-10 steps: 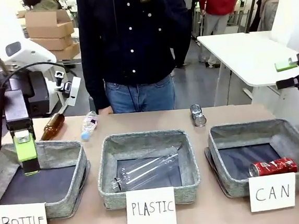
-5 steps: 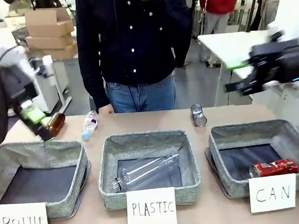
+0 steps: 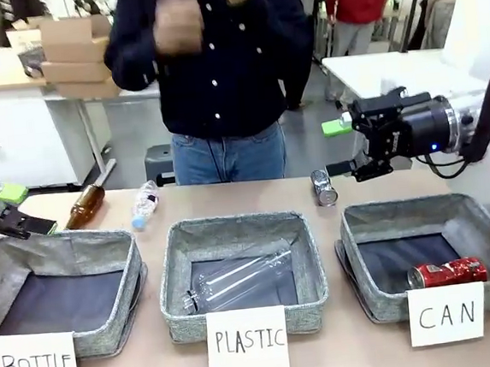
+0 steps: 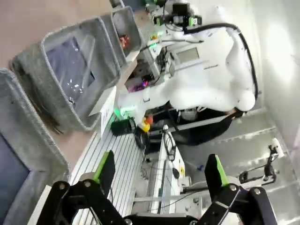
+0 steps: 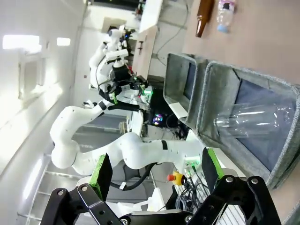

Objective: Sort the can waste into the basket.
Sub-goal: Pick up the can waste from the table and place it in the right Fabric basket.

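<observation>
Right claw (image 3: 338,148) now lower, near dark can (image 3: 324,189) on table (image 3: 229,198)

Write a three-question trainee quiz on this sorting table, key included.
1. True or false: the red can lies inside the basket marked CAN.
2. Where is the dark can? A in the PLASTIC basket; B on the table, outside any basket; C in the BOTTLE basket.
3. Fill in: the right gripper has its fingers ___ (open or shut).
Key: 1 true; 2 B; 3 open.
</observation>
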Available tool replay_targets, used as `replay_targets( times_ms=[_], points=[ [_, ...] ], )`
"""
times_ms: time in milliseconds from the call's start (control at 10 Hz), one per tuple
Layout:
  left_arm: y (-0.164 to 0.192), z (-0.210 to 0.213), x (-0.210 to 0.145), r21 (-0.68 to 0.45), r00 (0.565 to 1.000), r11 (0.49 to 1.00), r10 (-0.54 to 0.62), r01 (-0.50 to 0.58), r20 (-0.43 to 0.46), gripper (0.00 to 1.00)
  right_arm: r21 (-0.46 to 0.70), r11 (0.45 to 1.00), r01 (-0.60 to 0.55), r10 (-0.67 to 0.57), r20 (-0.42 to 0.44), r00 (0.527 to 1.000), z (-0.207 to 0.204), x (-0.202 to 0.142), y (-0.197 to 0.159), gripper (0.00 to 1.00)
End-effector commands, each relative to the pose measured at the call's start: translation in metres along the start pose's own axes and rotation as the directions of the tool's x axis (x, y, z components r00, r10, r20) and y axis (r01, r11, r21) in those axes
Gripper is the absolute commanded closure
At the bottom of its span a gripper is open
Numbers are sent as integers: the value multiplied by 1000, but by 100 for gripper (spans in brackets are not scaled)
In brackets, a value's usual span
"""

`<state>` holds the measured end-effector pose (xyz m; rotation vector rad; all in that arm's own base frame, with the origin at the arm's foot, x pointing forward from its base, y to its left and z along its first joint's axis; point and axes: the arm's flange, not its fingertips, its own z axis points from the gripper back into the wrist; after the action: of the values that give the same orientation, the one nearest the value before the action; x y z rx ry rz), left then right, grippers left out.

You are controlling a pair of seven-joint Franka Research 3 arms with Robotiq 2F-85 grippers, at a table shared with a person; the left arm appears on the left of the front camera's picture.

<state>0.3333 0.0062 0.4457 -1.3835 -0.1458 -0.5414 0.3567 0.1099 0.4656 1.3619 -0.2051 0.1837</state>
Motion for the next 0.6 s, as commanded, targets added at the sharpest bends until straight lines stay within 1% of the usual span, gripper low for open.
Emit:
replay_targets(
  times_ms=[0,500],
  points=[
    [-1,-8,19,17,992,1000,7,-5,-122,0,32,999,-22,22,5,1000,-1,-1,3,0],
    [-1,-8,19,17,992,1000,7,-5,-122,0,32,999,-22,22,5,1000,-1,-1,3,0]
  ],
)
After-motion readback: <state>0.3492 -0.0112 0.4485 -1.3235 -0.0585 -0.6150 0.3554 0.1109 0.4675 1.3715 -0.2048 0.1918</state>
